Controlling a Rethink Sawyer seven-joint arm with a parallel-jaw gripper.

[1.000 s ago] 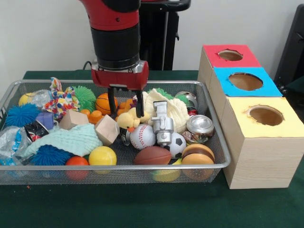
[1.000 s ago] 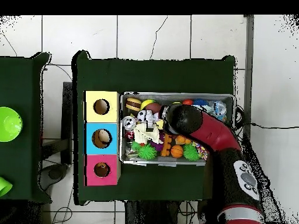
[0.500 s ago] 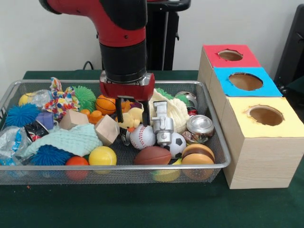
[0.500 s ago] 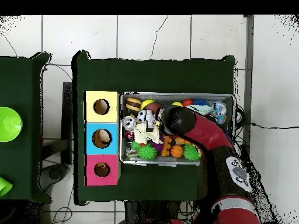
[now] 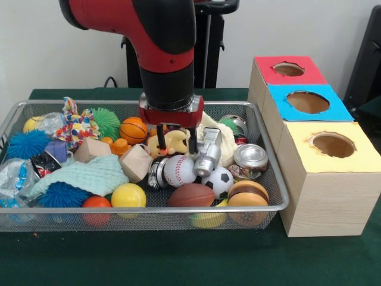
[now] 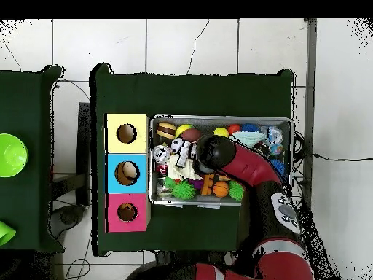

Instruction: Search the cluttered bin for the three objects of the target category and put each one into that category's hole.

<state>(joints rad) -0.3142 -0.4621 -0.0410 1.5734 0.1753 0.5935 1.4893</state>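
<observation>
1. Your baseball (image 5: 179, 171) lies in the bin (image 5: 271, 179) near its middle, touching the football (image 5: 190, 195).
2. The gripper (image 5: 177, 138) hangs just above it, fingers spread, 1 on each side of the yellow plush (image 5: 169, 143), gripping nothing.
3. 3 holed boxes (image 5: 321, 173) stand right of the bin.

A green-covered table (image 5: 178, 262) carries two things. A wire mesh bin (image 5: 143, 210), heaped with toys, sits on the cloth. Just beside it stands a wooden box (image 5: 324, 202) with three holes in its top: one in a red panel (image 5: 288, 70), one in a blue panel (image 5: 306, 102), one in a yellow panel (image 5: 333, 145). In the overhead view a second green table (image 6: 29, 219) stands apart, bearing a green bowl (image 6: 10, 155).
</observation>
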